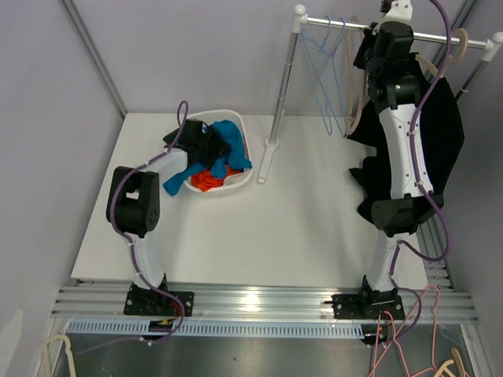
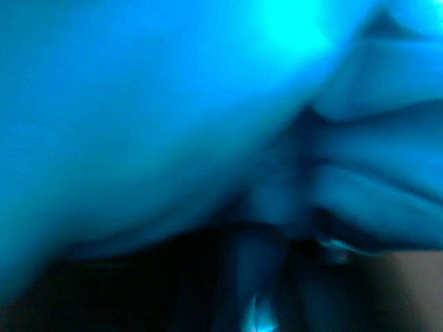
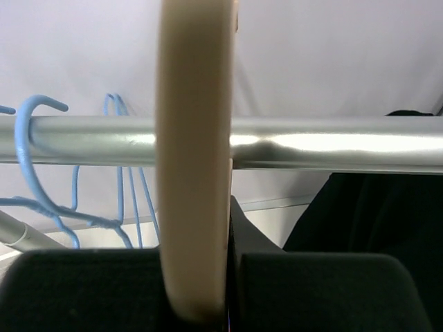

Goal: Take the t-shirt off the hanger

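While tight on the beige hanger (image 3: 194,173), right gripper (image 3: 201,304); left gripper (image 1: 203,148) state unclear.

I count two arms, left arm (image 1: 134,206) and right arm (image 1: 402,149); one basket (image 1: 233,188); one rail (image 1: 334,22); one black shirt (image 1: 448,137). Blue hangers (image 1: 326,67): at least two, too tangled to count surely. One wooden hanger (image 3: 194,173) up close, a second one (image 1: 460,38) further along. In the basket: one blue cloth (image 1: 233,143), one orange cloth (image 1: 207,181), one black cloth (image 1: 209,147).

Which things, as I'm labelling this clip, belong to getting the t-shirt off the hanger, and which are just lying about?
Job: black t-shirt, beige hanger, right hand gripping it, rail.
Lying about: blue hangers, white basket, blue cloth, orange cloth.
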`<move>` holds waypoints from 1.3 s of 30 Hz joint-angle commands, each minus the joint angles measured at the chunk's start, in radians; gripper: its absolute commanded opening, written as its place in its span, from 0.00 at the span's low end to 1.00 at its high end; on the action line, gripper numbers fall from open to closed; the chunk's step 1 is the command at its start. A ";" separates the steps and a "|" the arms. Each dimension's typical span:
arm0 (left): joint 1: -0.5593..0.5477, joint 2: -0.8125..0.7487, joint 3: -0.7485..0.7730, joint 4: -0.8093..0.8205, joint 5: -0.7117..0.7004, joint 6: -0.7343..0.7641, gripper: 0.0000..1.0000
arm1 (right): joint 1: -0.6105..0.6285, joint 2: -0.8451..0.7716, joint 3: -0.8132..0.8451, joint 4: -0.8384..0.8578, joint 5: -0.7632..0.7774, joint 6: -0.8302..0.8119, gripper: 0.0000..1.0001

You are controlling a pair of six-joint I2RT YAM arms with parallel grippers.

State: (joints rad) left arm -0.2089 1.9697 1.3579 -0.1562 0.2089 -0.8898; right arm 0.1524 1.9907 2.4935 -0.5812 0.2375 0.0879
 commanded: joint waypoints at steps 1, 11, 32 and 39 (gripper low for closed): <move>0.002 -0.066 0.021 -0.052 -0.031 0.015 0.92 | 0.004 0.010 0.056 0.047 -0.021 -0.016 0.00; -0.079 -0.451 0.085 -0.229 -0.204 0.149 1.00 | -0.007 0.053 0.041 0.031 -0.087 0.029 0.00; -0.296 -0.663 0.110 -0.322 -0.437 0.272 0.99 | -0.033 -0.194 -0.123 -0.141 -0.086 0.058 0.55; -0.337 -0.698 0.110 -0.335 -0.451 0.279 0.99 | -0.088 -0.366 -0.203 -0.241 0.031 0.064 0.60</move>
State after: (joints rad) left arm -0.5270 1.3205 1.4445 -0.4904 -0.2157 -0.6392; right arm 0.0944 1.6962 2.3032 -0.7746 0.1814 0.1490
